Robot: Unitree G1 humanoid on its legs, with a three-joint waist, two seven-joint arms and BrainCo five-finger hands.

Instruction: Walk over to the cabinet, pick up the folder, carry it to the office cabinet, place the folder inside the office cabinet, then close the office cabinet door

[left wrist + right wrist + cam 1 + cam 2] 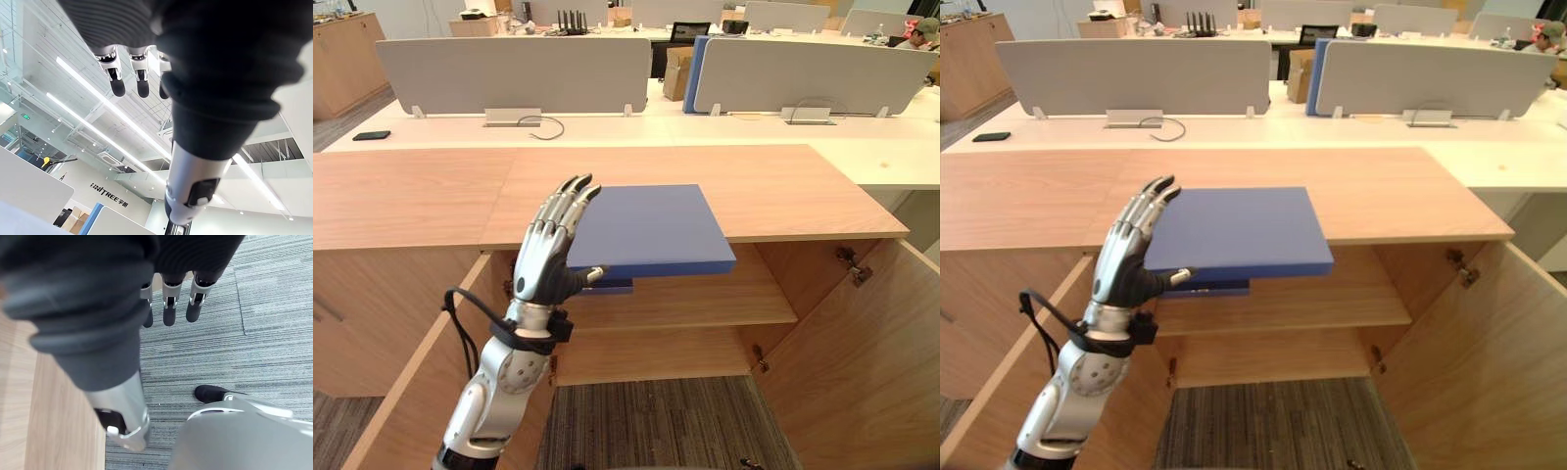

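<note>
A flat blue folder [651,230] lies on the wooden cabinet top [783,186], with its near part jutting out over the open cabinet. My left hand [548,255] is raised at the folder's left edge. Its fingers [117,83] are straight and point up, and its thumb [590,275] reaches under the folder's near left corner. The hand is open and has not closed on the folder. My right hand [168,308] hangs low over grey carpet, with relaxed fingers that hold nothing.
The cabinet below stands open, with another blue folder on its upper shelf [705,304], its left door [411,392] swung out by my arm and its right door [871,352] at the right. Behind are white desks with grey dividers [509,73] and a black phone [372,135].
</note>
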